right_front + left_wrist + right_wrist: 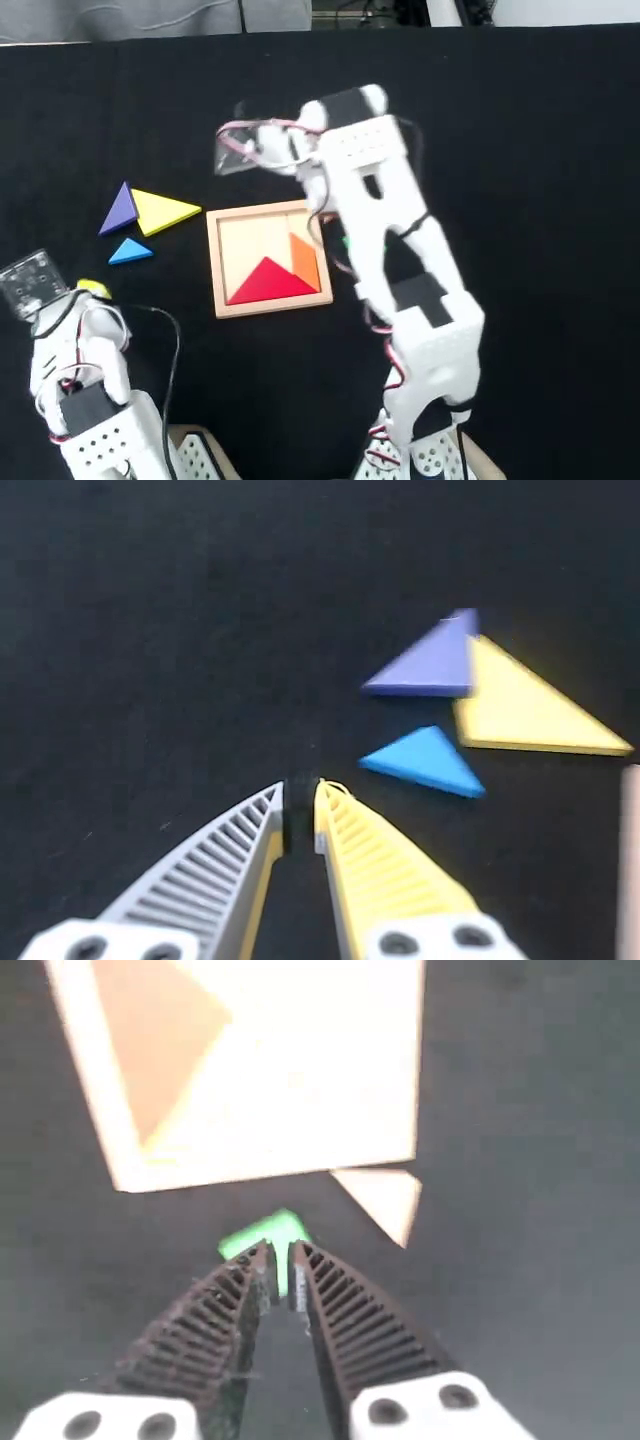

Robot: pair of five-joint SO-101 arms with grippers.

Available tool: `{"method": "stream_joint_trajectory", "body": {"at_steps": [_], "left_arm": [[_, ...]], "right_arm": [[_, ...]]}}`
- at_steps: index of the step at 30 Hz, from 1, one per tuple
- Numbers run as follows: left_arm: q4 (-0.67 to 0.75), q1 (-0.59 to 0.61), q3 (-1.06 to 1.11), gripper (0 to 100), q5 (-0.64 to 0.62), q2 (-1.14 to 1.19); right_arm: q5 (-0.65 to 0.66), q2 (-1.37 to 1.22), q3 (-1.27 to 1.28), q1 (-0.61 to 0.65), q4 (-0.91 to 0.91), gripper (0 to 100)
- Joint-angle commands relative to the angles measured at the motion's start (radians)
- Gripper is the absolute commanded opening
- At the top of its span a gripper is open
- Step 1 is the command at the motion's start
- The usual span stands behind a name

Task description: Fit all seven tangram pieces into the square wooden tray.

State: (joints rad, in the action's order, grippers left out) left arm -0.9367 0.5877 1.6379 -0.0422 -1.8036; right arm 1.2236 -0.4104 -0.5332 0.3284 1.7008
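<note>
From above, the square wooden tray (214,262) lies mid-table on the black cloth. It holds a large red triangle (268,281) against its near rim and an orange parallelogram (303,262) against its right rim. Left of the tray and apart from it lie a purple triangle (120,210) and a yellow triangle (163,210), touching each other, with a small blue triangle (130,251) just nearer than those two. The white right arm (400,230) stretches over the tray's right side, and a sliver of a green piece (346,243) shows just beside that rim under the arm. The left arm (85,400) stands well to the tray's near left. In the left wrist view, the left gripper (300,792), with one grey and one yellow finger, has its jaws drawn together to a thin slit with nothing between them. Beyond the tips lie the blue triangle (425,761), the purple triangle (425,660) and the yellow triangle (520,710), on the side toward the tray's rim (630,860). In the right wrist view, the right gripper (280,1257) has its dark jaws closed to a slit, the tips over the green piece (262,1235), which lies just outside the tray (270,1168). Whether the tips touch it I cannot tell. A pale piece (382,1200) lies beside the tray's corner, and the orange parallelogram (150,1040) sits inside.
</note>
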Motion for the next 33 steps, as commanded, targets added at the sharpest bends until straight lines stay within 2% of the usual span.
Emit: {"method": "stream_joint_trajectory", "body": {"at_steps": [1,4,7,9,11,15,17,21,26,29,33], "left_arm": [[0.005,0.021,0.005,7,0.011,-0.011],[0.005,-0.030,0.012,7,0.060,-0.011],[0.005,-0.051,0.012,7,0.075,-0.011],[0.002,-0.050,0.013,7,0.077,-0.011],[-0.005,-0.050,0.015,7,0.078,-0.011],[-0.003,-0.048,0.025,7,0.078,-0.011],[-0.003,-0.050,0.025,7,0.078,-0.011],[-0.003,-0.053,0.027,7,0.078,-0.011],[-0.003,-0.050,0.027,7,0.078,-0.011],[-0.003,-0.050,0.028,7,0.078,-0.011],[-0.002,-0.050,0.028,7,0.078,-0.011]], "right_arm": [[-0.066,0.053,-0.067,-0.100,-0.061,2.6],[-0.232,0.013,-0.030,-0.114,-0.130,4.0],[-0.382,-0.056,0.022,-0.110,-0.259,13.9],[-0.548,-0.108,0.033,-0.097,-0.316,20.8],[-0.775,-0.153,0.002,-0.081,-0.316,21.1],[-1.355,-0.223,-0.070,-0.087,-0.324,10.4],[-1.527,-0.257,-0.125,-0.091,-0.315,9.0],[-1.712,-0.303,-0.239,-0.072,-0.244,14.9],[-1.907,-0.369,-0.294,-0.029,-0.089,32.1],[-1.950,-0.418,-0.297,-0.011,-0.034,39.4],[-1.956,-0.483,-0.297,0.000,-0.092,39.9]]}}
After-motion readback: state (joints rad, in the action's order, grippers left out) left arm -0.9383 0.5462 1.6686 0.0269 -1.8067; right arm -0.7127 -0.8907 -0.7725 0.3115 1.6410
